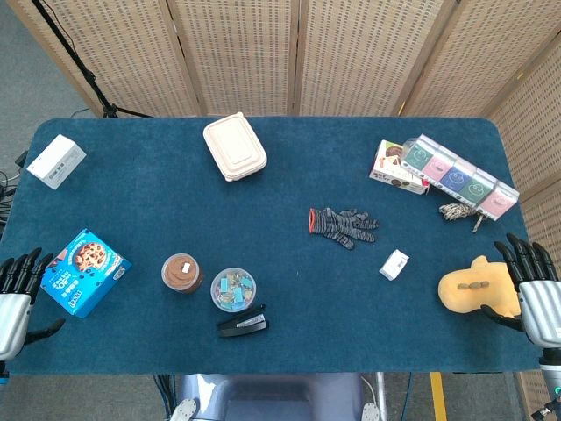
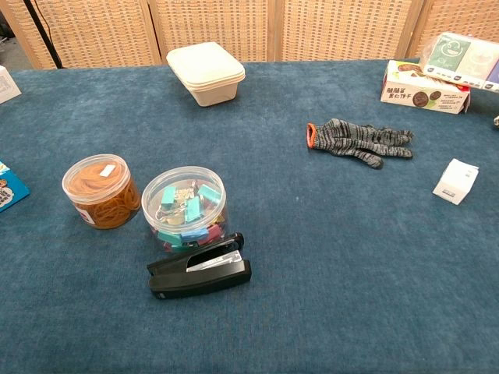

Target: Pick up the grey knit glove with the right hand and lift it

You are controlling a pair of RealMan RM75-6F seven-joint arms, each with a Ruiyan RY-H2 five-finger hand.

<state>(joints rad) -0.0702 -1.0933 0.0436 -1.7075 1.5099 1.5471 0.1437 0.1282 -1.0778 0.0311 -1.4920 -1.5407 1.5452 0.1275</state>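
Not started. Glove (image 1: 343, 226) flat on table (image 1: 175, 193), middle-right, untouched. Right hand (image 1: 533, 285) open, empty, at right edge, well apart. Next: reach left to glove, close fingers, lift.

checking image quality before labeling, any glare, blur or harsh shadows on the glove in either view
Head view: even light, glove sharp but small, only a faint shadow. Chest view: glove crisp, knit stripes readable, no glare; mild glints only on the clip tub.
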